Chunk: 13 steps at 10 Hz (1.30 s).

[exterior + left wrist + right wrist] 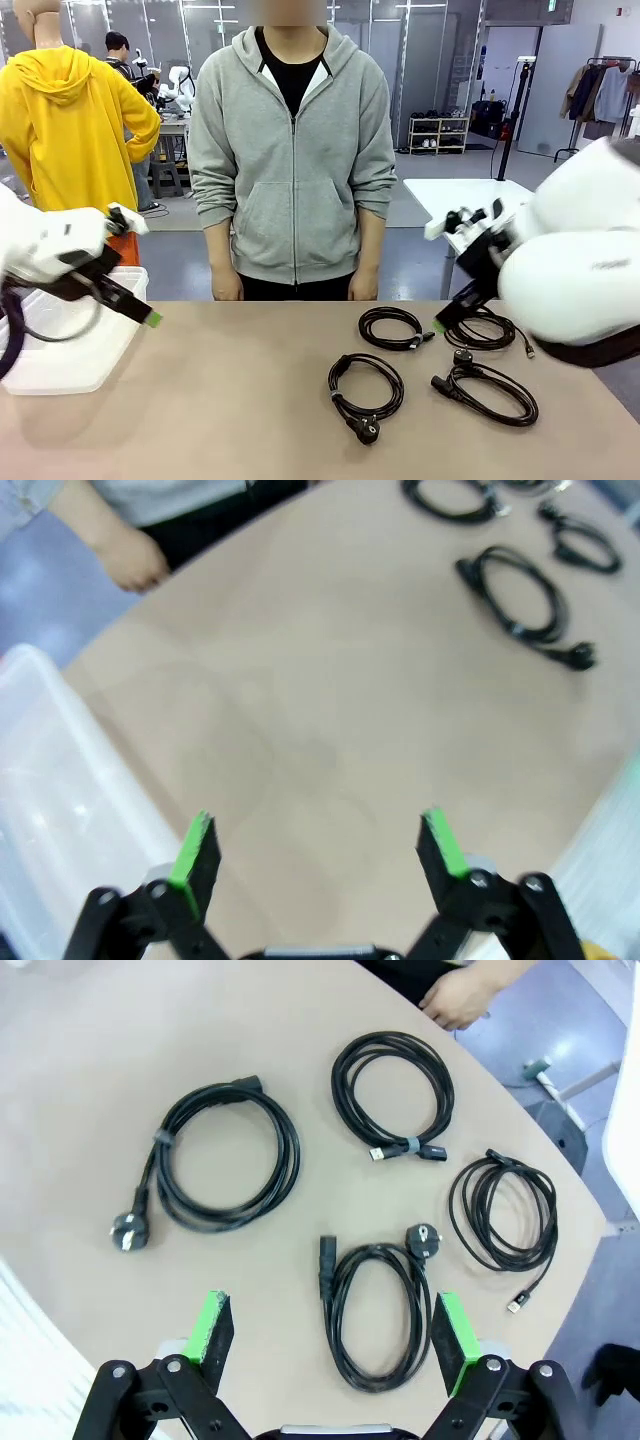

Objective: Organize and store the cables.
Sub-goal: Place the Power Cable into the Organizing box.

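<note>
Several black coiled cables lie on the right half of the tan table (230,400). One cable (366,388) near the front has a chunky round plug, and a second plugged coil (490,385) lies to its right. Two thinner coils (392,327) (485,330) lie behind them. My right gripper (440,322) hangs open above this group; its wrist view looks down on the plugged coil (375,1310) between its fingers and the big coil (225,1155) to the left. My left gripper (150,318) is open and empty over the table's left side (320,845), far from the cables (525,595).
A clear plastic bin (60,340) (50,810) stands at the table's left edge, beside my left gripper. A person in a grey hoodie (292,150) stands at the far side, hands (465,995) (125,560) down at the table edge.
</note>
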Tool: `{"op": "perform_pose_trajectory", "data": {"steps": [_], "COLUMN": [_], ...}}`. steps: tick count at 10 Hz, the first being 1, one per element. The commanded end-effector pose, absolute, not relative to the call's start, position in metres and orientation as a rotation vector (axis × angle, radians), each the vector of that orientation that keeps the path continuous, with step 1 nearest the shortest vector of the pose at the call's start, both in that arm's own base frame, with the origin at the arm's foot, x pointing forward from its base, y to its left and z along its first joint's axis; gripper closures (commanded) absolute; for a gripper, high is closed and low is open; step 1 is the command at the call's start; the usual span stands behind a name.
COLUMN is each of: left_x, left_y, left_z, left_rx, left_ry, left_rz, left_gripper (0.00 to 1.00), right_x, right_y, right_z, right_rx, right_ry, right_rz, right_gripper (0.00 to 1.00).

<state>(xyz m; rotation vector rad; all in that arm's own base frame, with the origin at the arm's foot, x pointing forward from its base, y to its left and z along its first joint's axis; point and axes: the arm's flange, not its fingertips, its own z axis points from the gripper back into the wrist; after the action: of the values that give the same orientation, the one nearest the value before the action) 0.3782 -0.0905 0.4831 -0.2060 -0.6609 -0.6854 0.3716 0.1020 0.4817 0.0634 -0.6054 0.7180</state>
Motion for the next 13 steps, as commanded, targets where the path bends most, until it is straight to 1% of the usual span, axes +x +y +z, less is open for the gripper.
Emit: {"op": "perform_pose_trajectory", "data": {"steps": [1, 3, 5, 7, 8, 10, 11, 13], "left_x": [0.352, 0.334, 0.316, 0.297, 0.29, 0.282, 0.287, 0.287], "left_y": [-0.03, 0.023, 0.076, 0.125, 0.142, 0.161, 0.157, 0.157], "left_z": [0.532, 0.554, 0.562, 0.558, 0.551, 0.532, 0.552, 0.552], "left_rx": [-0.32, -0.376, -0.378, -0.399, -0.414, -0.438, -0.393, -0.393], "left_ry": [-0.639, -0.676, -0.738, -0.829, -0.855, -0.844, -0.838, -0.838], "left_rz": [-0.734, -0.746, -0.758, -0.646, -0.591, -0.504, -0.564, -0.564], "left_gripper": [0.0, 0.0, 0.0, 0.0, 0.0, 0.0, 0.0, 0.0], "right_x": [0.344, 0.321, 0.301, 0.272, 0.265, 0.26, 0.279, 0.279], "right_y": [0.039, -0.017, -0.078, -0.115, -0.123, -0.125, -0.144, -0.144], "right_z": [0.512, 0.524, 0.515, 0.505, 0.501, 0.494, 0.519, 0.519], "right_rx": [0.168, 0.242, 0.357, 0.409, 0.4, 0.396, 0.395, 0.395], "right_ry": [-0.62, -0.657, -0.7, -0.77, -0.773, -0.773, -0.767, -0.767], "right_rz": [0.733, 0.765, 0.745, 0.699, 0.664, 0.619, 0.64, 0.64], "right_gripper": [0.0, 0.0, 0.0, 0.0, 0.0, 0.0, 0.0, 0.0]}}
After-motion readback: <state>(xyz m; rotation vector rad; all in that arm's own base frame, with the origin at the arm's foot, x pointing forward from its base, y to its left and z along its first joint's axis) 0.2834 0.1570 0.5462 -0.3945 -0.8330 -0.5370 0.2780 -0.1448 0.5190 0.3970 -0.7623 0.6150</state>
